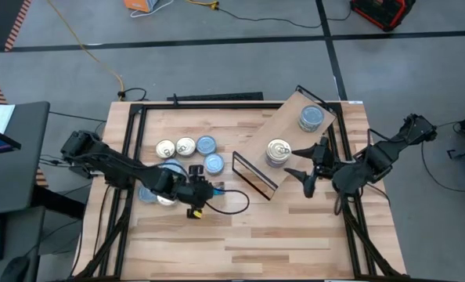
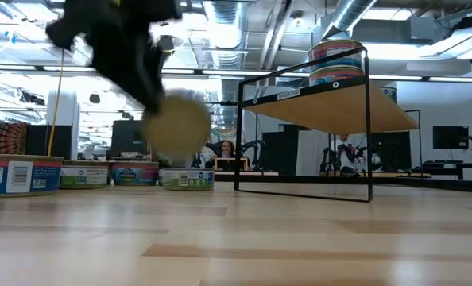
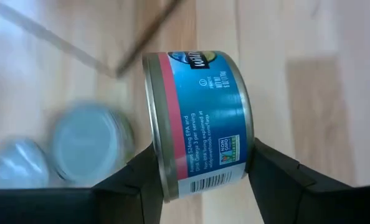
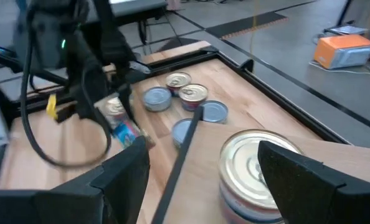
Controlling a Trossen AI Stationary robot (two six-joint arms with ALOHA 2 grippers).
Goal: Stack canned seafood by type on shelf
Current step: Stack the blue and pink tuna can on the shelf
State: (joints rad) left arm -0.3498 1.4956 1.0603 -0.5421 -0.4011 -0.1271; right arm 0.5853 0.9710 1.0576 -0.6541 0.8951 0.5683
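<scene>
My left gripper (image 1: pixel 195 192) is over the table's middle, shut on one tin (image 3: pixel 200 124) with a blue and red label and a gold lid (image 2: pixel 176 127). More tins lie on the table beyond it: gold lids (image 1: pixel 175 147) and light blue lids (image 1: pixel 210 153). The shelf (image 1: pixel 291 125), a light wood board on a black frame, carries a blue-lidded tin (image 1: pixel 311 119) and a gold-lidded stack (image 4: pixel 256 165). My right gripper (image 1: pixel 307 166) is open beside the gold stack, on its right, touching nothing. My left gripper pinches the tin between its two fingers (image 3: pixel 141 180), one on the lid end and one on the bottom end (image 3: pixel 250 155). The tin is turned on its edge, its label facing the wrist camera. In the low view it is lifted clear of the table.
The shelf's black frame (image 1: pixel 252 174) stands upright between the two grippers. A tin (image 1: pixel 146 194) sits under the left arm. Bare tabletop (image 1: pixel 256 235) lies toward the near edge. Black rails (image 1: pixel 131 157) run along the table's sides.
</scene>
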